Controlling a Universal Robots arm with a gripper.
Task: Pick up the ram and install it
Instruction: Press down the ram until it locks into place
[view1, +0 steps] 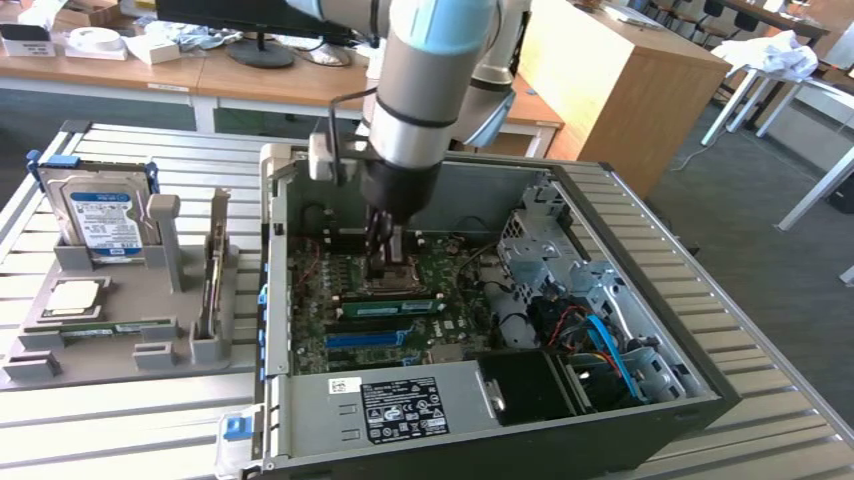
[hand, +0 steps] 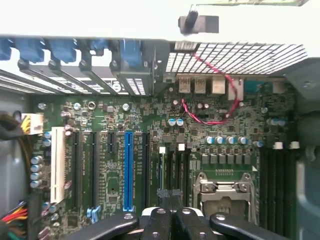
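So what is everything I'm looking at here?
table: one, silver slats, under everything
case: one, black and grey, open, middle of the table
motherboard: one, green, inside the case
socket: one, silver, on the motherboard
tray: one, grey, at the exterior view's left of the case
hard drive: one, silver with a blue label, upright in the tray
processor: one, silver, flat in the tray
card: one, on edge in the tray
ram: two green sticks, one on the motherboard, another flat in the tray
arm: one, silver and pale blue, reaching into the case
gripper: one, black, shut, just above the motherboard beside the ram
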